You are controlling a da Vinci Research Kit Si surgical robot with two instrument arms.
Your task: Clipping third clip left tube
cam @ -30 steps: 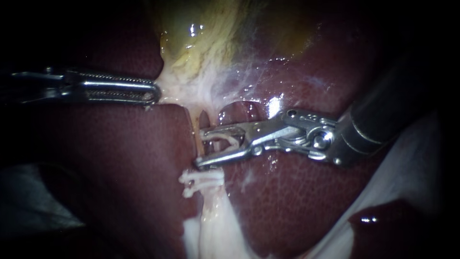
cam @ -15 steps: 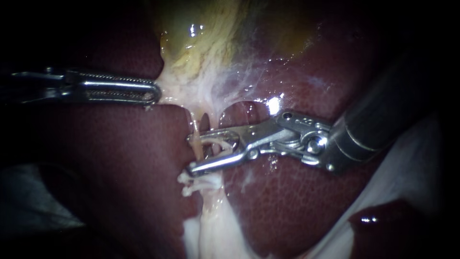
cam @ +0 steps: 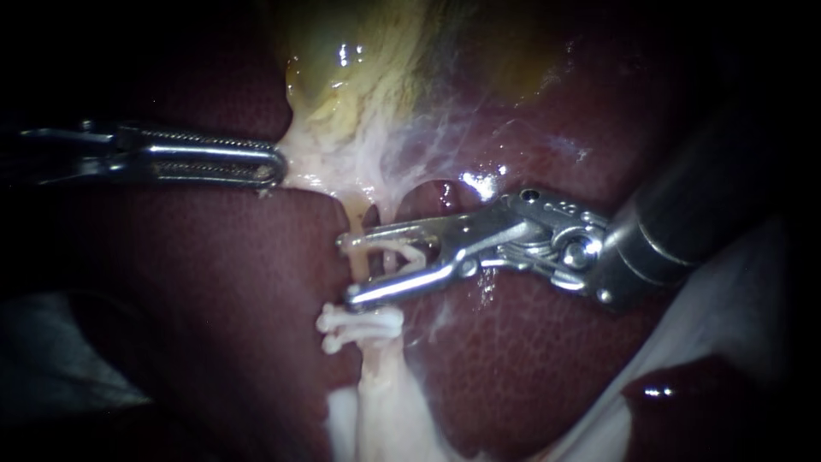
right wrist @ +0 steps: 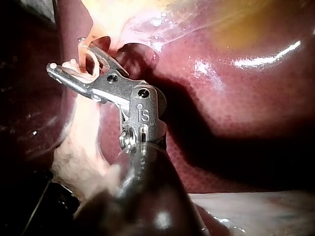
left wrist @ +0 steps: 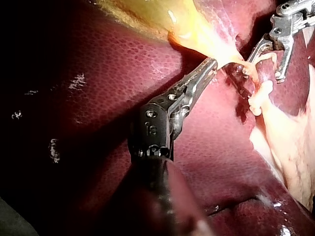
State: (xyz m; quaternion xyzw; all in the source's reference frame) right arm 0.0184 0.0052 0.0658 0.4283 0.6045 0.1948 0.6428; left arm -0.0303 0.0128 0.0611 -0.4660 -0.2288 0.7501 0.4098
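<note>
The tube [cam: 352, 224] is a thin, pale strand running from the gallbladder [cam: 342, 77] down across the liver [cam: 214, 282] to the placed clips [cam: 359, 323]; it looks soft, wet and slippery, and I judge it would tear or slide away under any sideways drag, so it wants no tugging. The place to take it is the bare stretch between the gallbladder's neck and the placed clips, met squarely across its width.

My right instrument [cam: 346, 271] has its jaws spread wide, carrying a white clip [cam: 402, 254] whose legs lie against both jaws; the jaws straddle the tube just above the placed clips, the upper jaw crossing behind it and the lower one just below; I cannot tell whether the tube sits fully in the clip's throat. In the right wrist view the jaw tips reach past the strand.

My left instrument [cam: 278, 167] has its long toothed jaws closed on pale tissue at the gallbladder's neck, holding it out to the side; to my eye that tension keeps the tube straight.
</note>
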